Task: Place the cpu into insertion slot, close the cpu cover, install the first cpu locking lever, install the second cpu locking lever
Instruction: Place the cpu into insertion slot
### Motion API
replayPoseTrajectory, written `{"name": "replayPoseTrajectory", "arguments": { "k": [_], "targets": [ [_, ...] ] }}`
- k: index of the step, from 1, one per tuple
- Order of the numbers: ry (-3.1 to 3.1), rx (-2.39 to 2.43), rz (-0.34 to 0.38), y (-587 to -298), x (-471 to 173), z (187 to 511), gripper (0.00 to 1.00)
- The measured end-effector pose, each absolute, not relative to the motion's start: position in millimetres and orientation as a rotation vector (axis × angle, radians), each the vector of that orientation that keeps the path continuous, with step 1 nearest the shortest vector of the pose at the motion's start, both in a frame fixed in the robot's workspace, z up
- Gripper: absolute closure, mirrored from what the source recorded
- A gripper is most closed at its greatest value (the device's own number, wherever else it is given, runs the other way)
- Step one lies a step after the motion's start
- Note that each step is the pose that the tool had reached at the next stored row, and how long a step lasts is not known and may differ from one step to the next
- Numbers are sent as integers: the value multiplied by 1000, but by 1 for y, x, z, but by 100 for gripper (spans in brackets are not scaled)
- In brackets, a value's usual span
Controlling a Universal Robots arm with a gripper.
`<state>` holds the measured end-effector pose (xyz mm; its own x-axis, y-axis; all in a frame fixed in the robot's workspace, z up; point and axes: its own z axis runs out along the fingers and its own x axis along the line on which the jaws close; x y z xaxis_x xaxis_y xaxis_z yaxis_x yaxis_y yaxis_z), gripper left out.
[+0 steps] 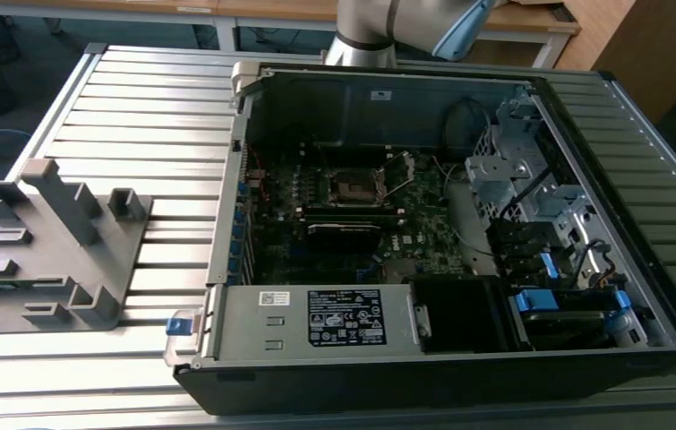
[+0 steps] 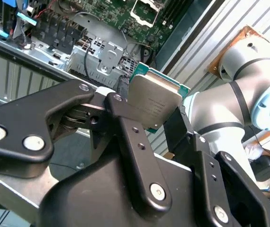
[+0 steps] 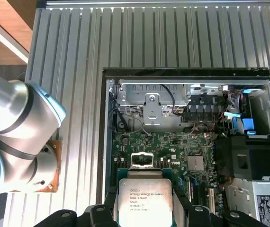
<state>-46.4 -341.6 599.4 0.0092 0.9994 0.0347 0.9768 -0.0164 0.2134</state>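
My gripper [image 3: 144, 213] is shut on the cpu [image 3: 144, 201], a small flat square chip with a dull grey metal top and a green edge. In the second wrist view the cpu [image 2: 154, 101] sits clamped between the black fingers [image 2: 121, 109]. It hangs high above the open computer case. Below it, on the green motherboard, lies the insertion slot [image 3: 143, 161], a small square socket that is uncovered. In the exterior view the insertion slot [image 1: 354, 188] shows a dark centre, and the cpu cover [image 1: 400, 170] stands tilted up at its side.
The case [image 1: 433, 376] lies on a slatted metal table [image 1: 147, 116]. Inside it are a silver power supply [image 1: 313, 318], a black shroud [image 1: 463, 309] and a metal drive cage [image 1: 517, 170]. A grey fixture [image 1: 51, 251] stands at the exterior view's left. The arm's base [image 1: 368, 36] is behind the case.
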Motion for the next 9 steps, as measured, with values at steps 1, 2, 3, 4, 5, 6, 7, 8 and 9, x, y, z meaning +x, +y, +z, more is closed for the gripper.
{"name": "replayPoseTrajectory", "arguments": {
  "k": [1, 2, 3, 4, 5, 6, 7, 8, 9],
  "targets": [
    [2108, 2136, 266, -342, -46, 603, 46],
    [2108, 2135, 267, -342, -46, 606, 46],
    [2107, 2134, 268, -342, -46, 609, 46],
    [2107, 2134, 269, -342, -46, 612, 46],
    [2106, 2134, 270, -342, -46, 613, 46],
    [2106, 2134, 270, -342, -46, 612, 46],
    [2106, 2134, 270, -342, -46, 610, 46],
    [2106, 2133, 270, -342, -46, 609, 46],
    [2106, 2133, 270, -342, -46, 609, 46]
  ]
}}
